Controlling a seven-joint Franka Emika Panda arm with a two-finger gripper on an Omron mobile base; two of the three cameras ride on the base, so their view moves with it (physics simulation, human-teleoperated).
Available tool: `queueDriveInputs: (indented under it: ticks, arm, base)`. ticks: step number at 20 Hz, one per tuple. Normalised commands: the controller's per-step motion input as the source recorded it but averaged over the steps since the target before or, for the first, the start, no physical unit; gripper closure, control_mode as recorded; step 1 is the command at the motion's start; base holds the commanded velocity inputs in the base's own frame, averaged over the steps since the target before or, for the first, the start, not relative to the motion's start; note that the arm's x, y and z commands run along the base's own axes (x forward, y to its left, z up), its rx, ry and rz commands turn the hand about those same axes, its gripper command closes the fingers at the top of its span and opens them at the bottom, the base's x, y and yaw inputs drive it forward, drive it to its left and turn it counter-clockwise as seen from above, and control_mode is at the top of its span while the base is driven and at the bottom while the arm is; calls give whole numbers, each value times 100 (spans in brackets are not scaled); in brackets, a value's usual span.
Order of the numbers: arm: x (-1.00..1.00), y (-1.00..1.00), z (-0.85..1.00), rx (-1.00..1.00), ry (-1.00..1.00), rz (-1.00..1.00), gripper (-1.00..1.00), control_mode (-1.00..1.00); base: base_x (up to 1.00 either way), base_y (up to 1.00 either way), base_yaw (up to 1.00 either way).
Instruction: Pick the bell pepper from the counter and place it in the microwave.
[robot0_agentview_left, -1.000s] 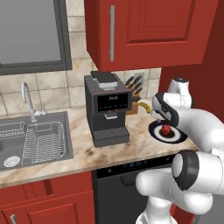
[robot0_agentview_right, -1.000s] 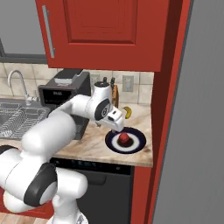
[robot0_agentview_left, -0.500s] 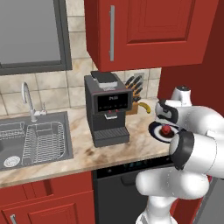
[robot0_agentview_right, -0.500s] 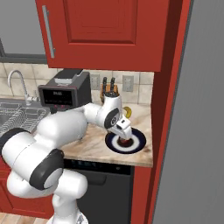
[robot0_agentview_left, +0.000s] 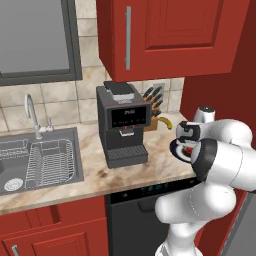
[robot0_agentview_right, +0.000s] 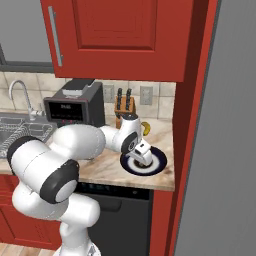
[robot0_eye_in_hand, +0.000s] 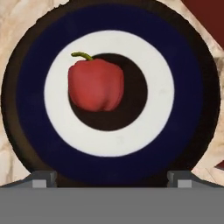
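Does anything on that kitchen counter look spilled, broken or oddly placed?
Nothing stands out. The glossy red bell pepper lies whole on the dark blue and white ringed plate, a little off its middle. The beige marbled counter around the black coffee machine shows no spill.

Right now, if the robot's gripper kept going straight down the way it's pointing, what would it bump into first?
Probably the bell pepper. The gripper points down at the plate, open, with the pepper a bit off centre between its fingertips. Depth is unclear.

Home kitchen (sink (robot0_agentview_left: 40, 160), coffee machine (robot0_agentview_left: 123, 123), red cabinets (robot0_agentview_left: 165, 37))
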Motion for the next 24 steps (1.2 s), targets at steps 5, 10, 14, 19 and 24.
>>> queueDriveInputs:
  ticks: [5, 10, 14, 19, 24]
  arm:
    - [25, 0, -10, 0, 0, 0, -100, -100]
    - [14, -3, -6, 0, 0, 0, -100, -100]
    - [22, -16, -13, 0, 0, 0, -100, -100]
    - [26, -4, -19, 0, 0, 0, -100, -100]
    - [33, 0, -14, 0, 0, 0, -100, -100]
  base:
    - [0, 0, 0]
    - [0, 0, 0]
    - [0, 0, 0]
    - [0, 0, 0]
    - [0, 0, 0]
